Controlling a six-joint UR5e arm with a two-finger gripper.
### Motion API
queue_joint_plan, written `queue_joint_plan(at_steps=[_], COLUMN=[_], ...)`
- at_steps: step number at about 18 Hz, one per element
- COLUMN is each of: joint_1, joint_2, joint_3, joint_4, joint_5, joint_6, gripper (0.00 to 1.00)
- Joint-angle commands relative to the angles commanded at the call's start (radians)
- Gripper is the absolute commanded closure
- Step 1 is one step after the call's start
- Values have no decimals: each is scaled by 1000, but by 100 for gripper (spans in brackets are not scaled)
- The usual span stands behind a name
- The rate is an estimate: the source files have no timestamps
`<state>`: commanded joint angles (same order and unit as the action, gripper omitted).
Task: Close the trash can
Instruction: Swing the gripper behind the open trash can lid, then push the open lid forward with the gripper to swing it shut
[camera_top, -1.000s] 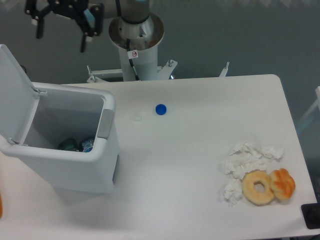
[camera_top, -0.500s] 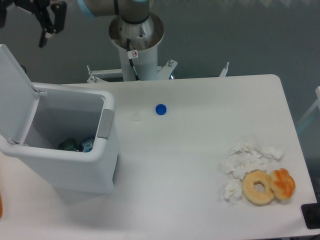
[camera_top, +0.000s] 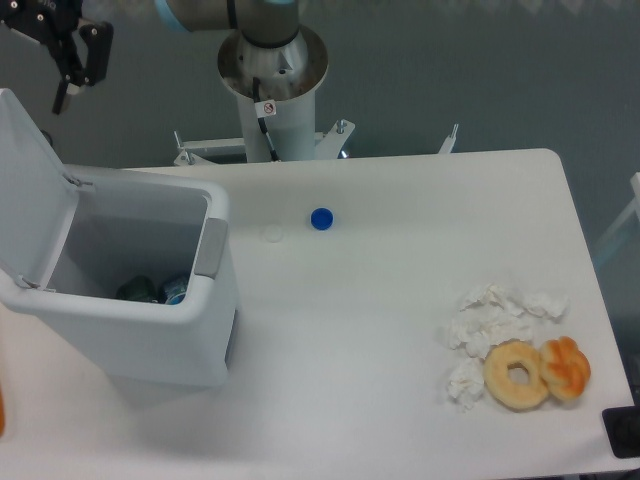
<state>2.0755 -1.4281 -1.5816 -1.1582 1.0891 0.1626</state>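
The trash can (camera_top: 140, 330) is a large white boxy bin at the table's left side. Its flat white lid (camera_top: 30, 190) stands open, tilted up and back on the left, above the hinge. A grey latch tab (camera_top: 210, 247) sits on the right rim. Dark rubbish (camera_top: 150, 290) lies at the bottom inside. My black gripper (camera_top: 30, 62) hangs at the top left corner of the view, above and behind the lid, apart from it. Only its right finger (camera_top: 78, 60) shows, set wide from the body. The other finger lies past the frame's left edge. Nothing is held.
The arm's base column (camera_top: 272, 70) stands behind the table. A blue cap (camera_top: 321, 218) and a small pale cap (camera_top: 272, 235) lie right of the bin. Crumpled tissues (camera_top: 495, 320), a donut (camera_top: 517, 375) and an orange pastry (camera_top: 565, 368) sit at the front right.
My gripper has swung left along the top of the view, from above the bin's back rim to above the raised lid. The bin and lid have not moved.
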Motion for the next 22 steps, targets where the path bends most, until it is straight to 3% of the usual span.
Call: queue_joint_plan(at_steps=[22], joint_1=[26], joint_2=[-15], joint_3=[9], joint_4=[38], joint_5=[126], joint_6=[-25], gripper=[0])
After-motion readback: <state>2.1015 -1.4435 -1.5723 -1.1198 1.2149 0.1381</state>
